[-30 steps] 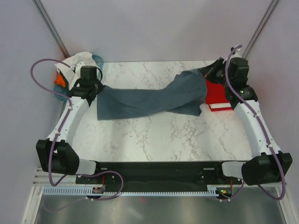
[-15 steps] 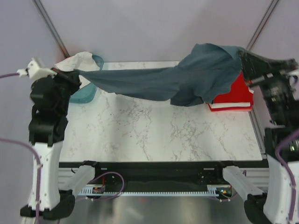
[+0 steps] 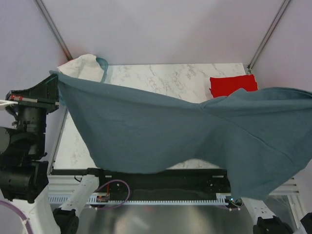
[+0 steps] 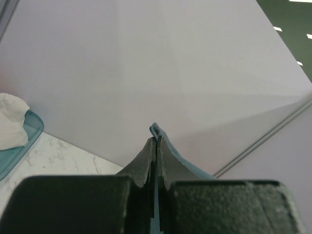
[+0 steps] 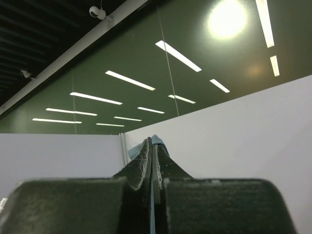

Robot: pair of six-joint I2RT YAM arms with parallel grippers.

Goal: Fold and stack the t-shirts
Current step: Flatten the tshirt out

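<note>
- The slate blue-grey t-shirt hangs spread out in the air above the marble bench. It stretches from the far left to the right edge of the top view.
- Its lower edge droops toward the arm bases and hangs lowest on the right side.
- The left tool is pinched tight on a thin edge of the blue-grey cloth, and a small tip of the cloth pokes out past the fingertips. In the top view it holds the shirt's left corner up, near the basket.
- The right tool is likewise clamped on a sliver of the same cloth. It points upward toward the ceiling lights and lies outside the top view.
- A folded red t-shirt lies flat at the far right corner of the bench. The hanging shirt hides its near edge.
- A teal basket sits at the far left corner of the bench.
- A bunched white t-shirt is heaped in the basket and over its rim.
</note>
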